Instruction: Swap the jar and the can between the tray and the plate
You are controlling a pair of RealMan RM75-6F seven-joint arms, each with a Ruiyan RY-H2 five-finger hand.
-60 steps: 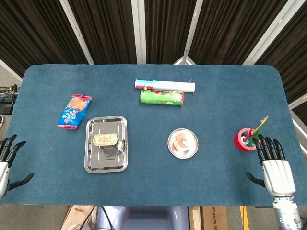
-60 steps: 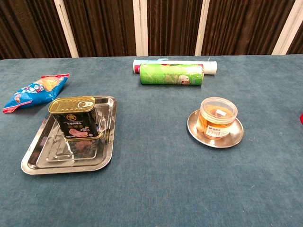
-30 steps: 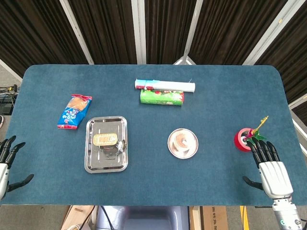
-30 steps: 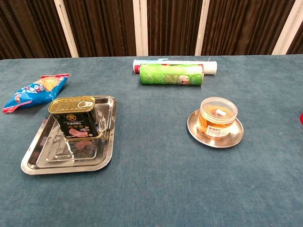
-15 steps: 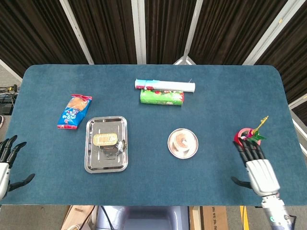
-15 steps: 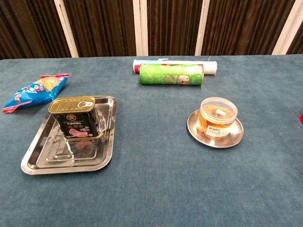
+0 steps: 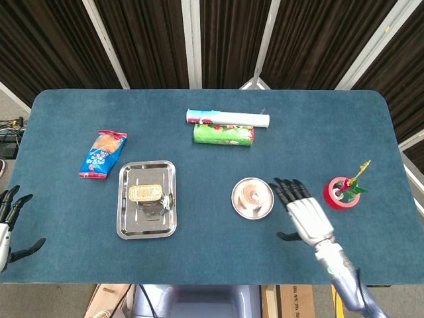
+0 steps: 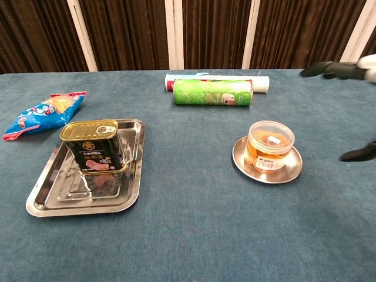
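A clear jar (image 8: 269, 146) with an amber filling stands on the small round metal plate (image 8: 294, 170), seen from above as the jar (image 7: 251, 195) on the plate (image 7: 264, 211). A rectangular gold-topped can (image 8: 94, 146) stands in the steel tray (image 8: 53, 197), also shown as the can (image 7: 146, 193) in the tray (image 7: 126, 215). My right hand (image 7: 303, 211) hovers just right of the plate with fingers spread, holding nothing; its dark fingertips (image 8: 329, 69) enter the chest view at the right edge. My left hand (image 7: 9, 222) stays at the table's near left edge, open and away from the tray.
A green tube (image 7: 223, 134) and a white roll (image 7: 228, 118) lie at the table's far middle. A blue snack bag (image 7: 103, 154) lies left of the tray. A red tape roll holding a small plant (image 7: 343, 192) sits to the right of my right hand.
My right hand has swept left from beside the red tape roll to just right of the plate, and its fingertips now show in the chest view. The left hand has barely moved.
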